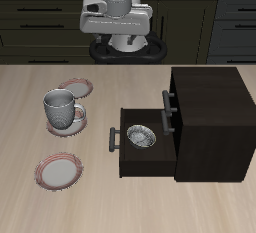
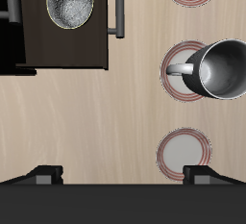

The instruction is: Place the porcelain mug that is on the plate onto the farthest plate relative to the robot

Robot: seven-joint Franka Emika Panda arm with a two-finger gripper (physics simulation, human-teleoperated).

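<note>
Jaws, as we saw them, stood apart, empty, high over counter [image 1: 30, 87] near its back edge. Porcelain mug [image 2: 222, 69] sat upright on middle plate [image 2: 176, 55] of three in row. We noted empty plate [image 1: 59, 170] nearest front edge, third plate [image 1: 73, 86] farther back. Open drawer [image 1: 125, 163] of dark cabinet [image 1: 210, 122] held small bowl [image 1: 141, 135].

The mug [image 1: 62, 108] stands on the middle plate [image 1: 68, 124] of three; a bowl [image 1: 141, 136] lies in the drawer [image 1: 143, 160].

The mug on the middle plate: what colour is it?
The porcelain mug is light grey-white; it shows best in the exterior view.
</note>
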